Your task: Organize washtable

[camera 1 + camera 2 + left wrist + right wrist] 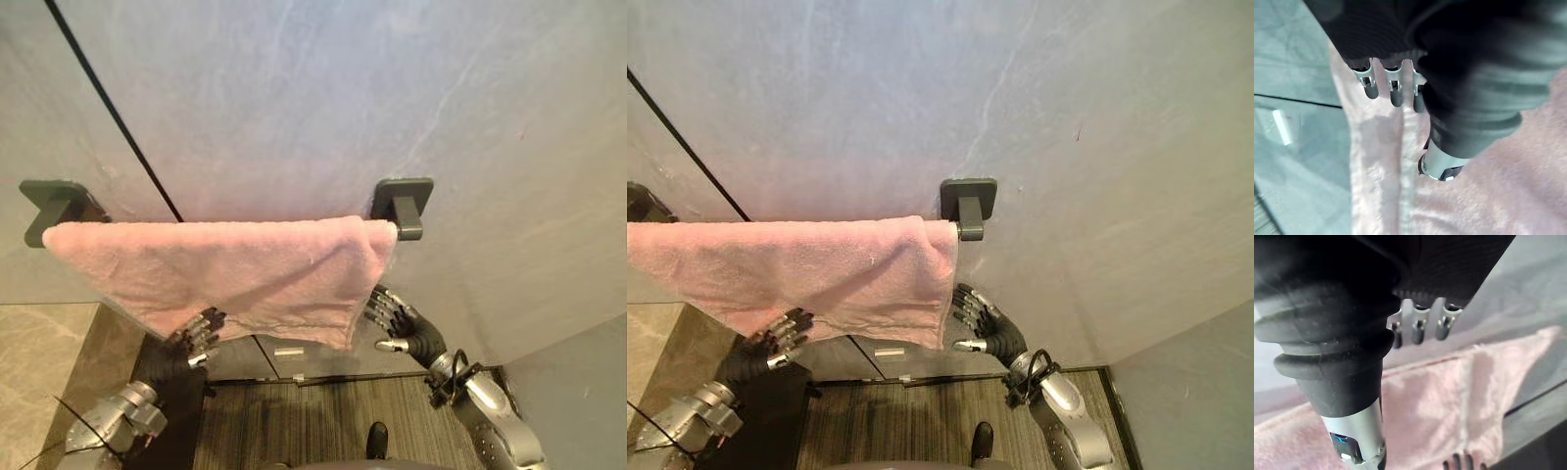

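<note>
Towel (225, 269), pink, draped over bar (409, 232) on grey wall (313, 98).
Left eye view: left hand (196, 335) at towel's near hem; right hand (397, 318) just right of towel.
Left wrist view: left fingers (1396, 93) straight, against towel, grasping nothing.
Right wrist view: right fingers (1418, 330) relaxed, clear of towel.

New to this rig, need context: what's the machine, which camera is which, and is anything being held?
It's a humanoid robot with two arms ending in fingered hands. The two wide pictures come from its head camera; the two close ones from a camera on each wrist. A pink towel hangs over a dark rail on a grey wall. The left hand is at the towel's lower hem, the right hand by its side edge. Fingers look relaxed; nothing is gripped.
</note>
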Controlling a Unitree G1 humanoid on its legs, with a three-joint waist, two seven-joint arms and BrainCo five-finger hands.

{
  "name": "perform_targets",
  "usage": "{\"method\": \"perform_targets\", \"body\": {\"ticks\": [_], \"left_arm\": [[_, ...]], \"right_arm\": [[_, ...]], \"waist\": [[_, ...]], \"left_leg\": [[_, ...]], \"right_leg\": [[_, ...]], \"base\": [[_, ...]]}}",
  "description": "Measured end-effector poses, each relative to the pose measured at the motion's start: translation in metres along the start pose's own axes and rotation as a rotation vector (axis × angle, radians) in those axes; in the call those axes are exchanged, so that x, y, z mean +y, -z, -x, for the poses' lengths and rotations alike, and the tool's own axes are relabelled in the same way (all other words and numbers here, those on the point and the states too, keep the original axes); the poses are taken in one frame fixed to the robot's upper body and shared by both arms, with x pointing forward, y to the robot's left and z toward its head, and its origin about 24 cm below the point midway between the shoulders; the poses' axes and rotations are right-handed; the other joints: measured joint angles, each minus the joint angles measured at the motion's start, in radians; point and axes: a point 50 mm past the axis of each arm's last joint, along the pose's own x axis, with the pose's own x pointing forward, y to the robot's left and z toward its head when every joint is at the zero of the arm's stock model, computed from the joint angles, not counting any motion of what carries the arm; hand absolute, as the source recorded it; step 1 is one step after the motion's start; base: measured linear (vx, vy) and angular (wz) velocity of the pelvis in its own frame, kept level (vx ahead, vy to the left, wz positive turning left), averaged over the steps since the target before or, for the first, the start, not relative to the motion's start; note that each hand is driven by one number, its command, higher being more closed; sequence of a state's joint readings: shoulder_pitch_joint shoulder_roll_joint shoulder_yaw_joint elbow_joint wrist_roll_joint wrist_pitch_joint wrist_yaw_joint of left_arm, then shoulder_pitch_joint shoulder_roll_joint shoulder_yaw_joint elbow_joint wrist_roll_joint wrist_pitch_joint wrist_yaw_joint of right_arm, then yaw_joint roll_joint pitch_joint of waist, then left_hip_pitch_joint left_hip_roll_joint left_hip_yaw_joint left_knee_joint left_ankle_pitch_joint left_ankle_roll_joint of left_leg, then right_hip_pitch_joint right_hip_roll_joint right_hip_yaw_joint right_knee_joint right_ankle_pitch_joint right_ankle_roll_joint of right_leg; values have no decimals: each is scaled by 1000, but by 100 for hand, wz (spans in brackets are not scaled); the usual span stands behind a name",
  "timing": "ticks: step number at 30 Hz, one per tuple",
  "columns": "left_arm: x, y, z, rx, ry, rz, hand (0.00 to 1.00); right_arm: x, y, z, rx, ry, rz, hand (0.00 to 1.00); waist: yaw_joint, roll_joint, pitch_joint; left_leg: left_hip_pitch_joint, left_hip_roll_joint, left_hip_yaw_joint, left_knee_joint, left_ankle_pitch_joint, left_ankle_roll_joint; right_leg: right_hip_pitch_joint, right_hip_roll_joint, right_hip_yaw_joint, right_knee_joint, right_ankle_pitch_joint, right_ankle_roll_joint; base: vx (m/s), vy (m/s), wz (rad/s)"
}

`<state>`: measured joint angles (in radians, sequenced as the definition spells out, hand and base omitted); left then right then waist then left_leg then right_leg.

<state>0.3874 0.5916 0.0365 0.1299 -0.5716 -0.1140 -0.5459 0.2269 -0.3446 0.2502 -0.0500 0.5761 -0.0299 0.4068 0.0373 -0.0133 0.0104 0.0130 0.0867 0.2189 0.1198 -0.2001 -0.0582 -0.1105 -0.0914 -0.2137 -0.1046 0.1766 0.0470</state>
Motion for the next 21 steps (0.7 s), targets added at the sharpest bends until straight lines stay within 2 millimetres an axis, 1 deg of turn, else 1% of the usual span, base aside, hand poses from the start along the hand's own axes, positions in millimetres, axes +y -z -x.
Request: {"method": "perform_targets", "body": {"ticks": [2,3,4,5,6,8,9,10,11,12,14,15,16,18,19,20,21], "left_arm": [[-8,16,1,75,32,-1,0],[-10,22,2,105,38,-2,0],[-12,30,5,136,33,7,0],[-13,41,7,166,11,31,0],[-14,48,8,182,-6,50,0],[-21,76,6,237,-109,119,0],[-23,83,6,253,-147,133,0],[-25,97,6,283,-226,177,0],[-27,112,8,320,-317,226,0],[-28,119,10,342,-359,244,0],[-32,141,17,418,-518,323,0],[-34,146,18,441,-550,333,0],[-38,155,21,490,-611,343,0],[-45,168,26,575,-701,357,0],[-51,176,31,624,-755,371,0],[-54,179,33,643,-777,381,0],[-63,188,39,707,-829,403,0]], "right_arm": [[-8,26,10,107,46,-23,0],[-12,37,15,163,75,-25,0],[-16,49,21,219,101,-26,0],[-21,65,31,287,145,-32,0],[-24,73,37,325,171,-38,0],[-36,105,62,470,300,-60,0],[-38,112,68,513,337,-48,0],[-43,124,80,583,407,-44,0],[-46,135,93,642,476,-57,0],[-48,140,100,668,513,-68,0],[-52,157,126,769,650,-115,0],[-53,161,131,794,682,-122,0],[-53,168,140,838,745,-146,0],[-51,177,150,888,840,-198,0],[-48,182,153,903,887,-232,0],[-46,184,155,909,906,-246,0],[-44,187,159,921,955,-272,0]], "waist": [[-7,-5,-5],[-11,-4,-7],[-19,-2,-9],[-22,-2,-14],[-22,1,-16],[-25,6,-18],[-25,11,-16],[-25,11,-17],[-25,17,-16],[-25,20,-15],[-25,26,-16],[-25,28,-16],[-26,32,-16],[-26,36,-13],[-28,36,-12],[-28,35,-12],[-28,32,-7]], "left_leg": [[1,-1,0,-1,0,0],[1,-1,0,-2,0,0],[1,-1,-1,-3,0,0],[3,-1,-2,-6,0,0],[3,-1,-2,-7,0,0],[9,-1,-1,-9,0,0],[9,-1,-1,-10,0,-1],[13,-1,-1,-13,1,-2],[18,-1,-2,-17,1,-2],[20,0,-2,-17,1,-2],[33,-1,-8,-20,1,-3],[35,-1,-8,-21,1,-3],[38,-1,-10,-21,2,-3],[47,-2,-15,-24,2,-4],[57,-3,-18,-35,4,-6],[64,-3,-21,-39,5,-6],[83,-4,-23,-51,6,-7]], "right_leg": [[0,-1,-2,0,0,0],[0,-2,-2,0,0,0],[1,-1,-2,0,0,0],[1,-1,-2,0,0,0],[1,-1,-2,-1,0,0],[4,-1,-3,-1,0,0],[4,-1,-3,-1,0,0],[6,0,-3,-1,-1,1],[10,1,-4,-1,-2,1],[11,1,-5,-1,-3,2],[19,1,-9,-1,-5,4],[21,0,-9,-1,-5,4],[24,0,-11,-1,-5,4],[36,-1,-17,-1,-6,5],[48,-1,-21,-1,-11,11],[55,-2,-24,-1,-14,12],[72,-1,-27,-1,-19,12]], "base": [[0,0,0],[0,0,0],[0,0,0],[0,0,0],[0,0,0],[0,0,0],[0,0,0],[0,0,0],[0,0,0],[3,-2,4],[17,3,6],[20,8,4],[12,8,3],[-3,10,7],[-19,6,9],[-19,4,10],[-12,6,7]]}}
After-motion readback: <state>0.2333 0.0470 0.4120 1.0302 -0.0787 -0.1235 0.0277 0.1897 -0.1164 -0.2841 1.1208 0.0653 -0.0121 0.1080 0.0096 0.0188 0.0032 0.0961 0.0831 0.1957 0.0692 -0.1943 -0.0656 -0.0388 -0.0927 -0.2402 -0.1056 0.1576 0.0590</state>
